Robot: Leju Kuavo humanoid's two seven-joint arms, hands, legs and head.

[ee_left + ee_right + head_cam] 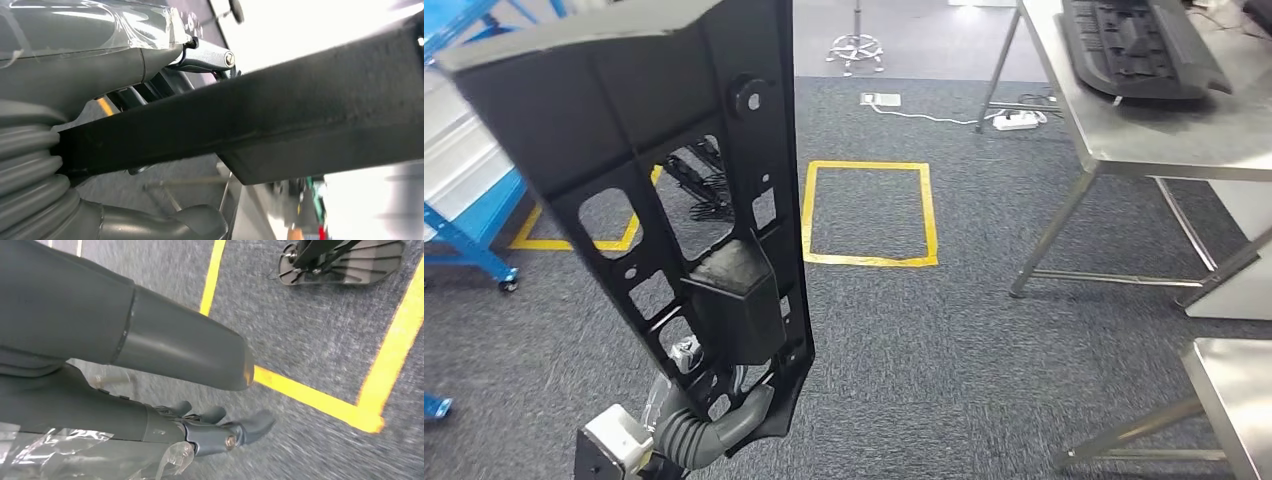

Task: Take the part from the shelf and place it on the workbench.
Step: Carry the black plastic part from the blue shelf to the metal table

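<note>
The steel tabletop (1164, 140) lies ahead and to the right, well apart from the long black part (674, 190), which stands nearly upright, clasped at its lower end by the left robot hand (724, 415); the right robot hand (210, 432) hangs empty, fingers loosely apart.

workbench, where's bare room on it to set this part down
The workbench is bare in front of the black part already lying at its far end. The left hand holds the black panel.
</note>
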